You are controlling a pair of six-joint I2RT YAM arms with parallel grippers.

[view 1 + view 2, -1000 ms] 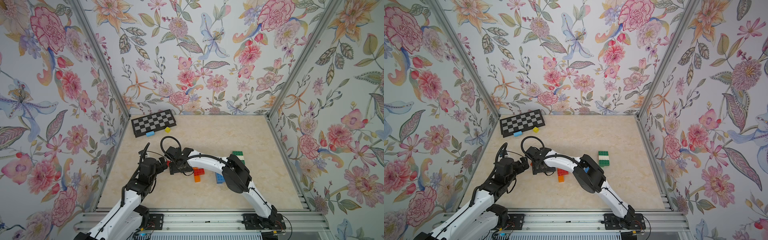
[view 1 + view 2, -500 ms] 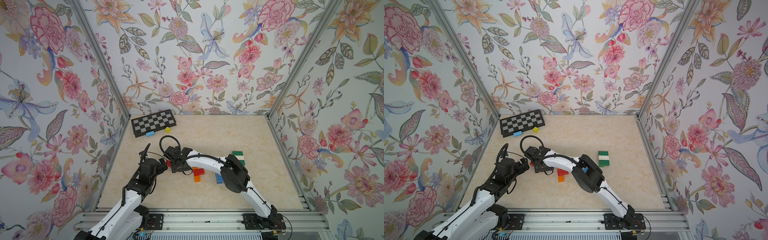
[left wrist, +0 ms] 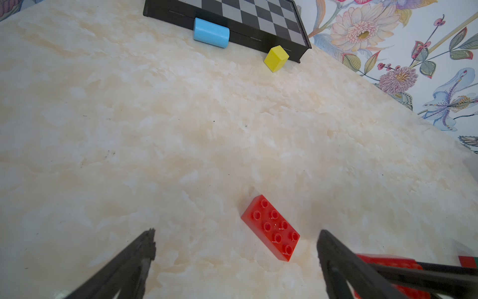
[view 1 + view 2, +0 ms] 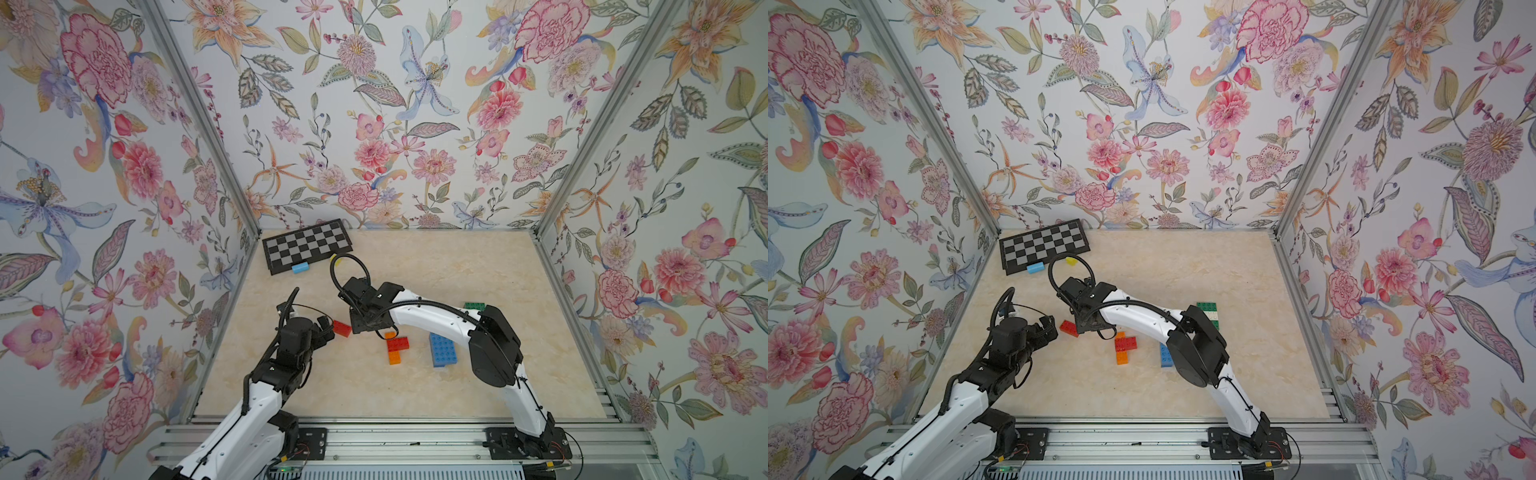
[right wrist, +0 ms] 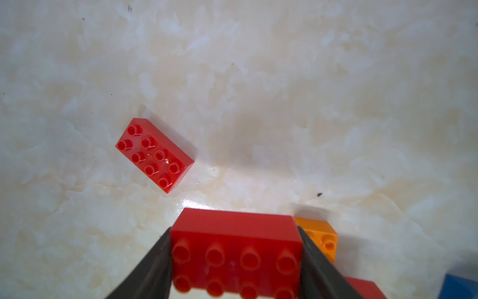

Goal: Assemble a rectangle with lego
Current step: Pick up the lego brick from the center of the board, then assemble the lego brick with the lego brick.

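Note:
My right gripper (image 5: 234,230) is shut on a red 2x4 lego brick (image 5: 235,248), held by its short ends, studs toward the camera. In both top views the right gripper (image 4: 368,328) hides that brick. A loose red brick (image 4: 341,328) (image 5: 154,155) (image 3: 271,227) lies flat between the two grippers. My left gripper (image 3: 236,233) (image 4: 328,330) stands open just short of it, holding nothing. To the right lies a red-and-orange cluster (image 4: 397,347) (image 4: 1124,347), then a blue brick (image 4: 443,350). A green brick with a white one (image 4: 1212,311) is partly behind the right arm.
A black chessboard (image 4: 309,245) (image 3: 248,15) lies at the back left. A light blue cylinder (image 4: 301,268) (image 3: 210,32) and a yellow block (image 4: 1071,261) (image 3: 276,58) lie along its front edge. Floral walls close in the left, back and right sides.
The right gripper's jaws have narrowed onto the red brick, and the wrist has shifted slightly, uncovering the loose red brick. The left arm has hardly moved.

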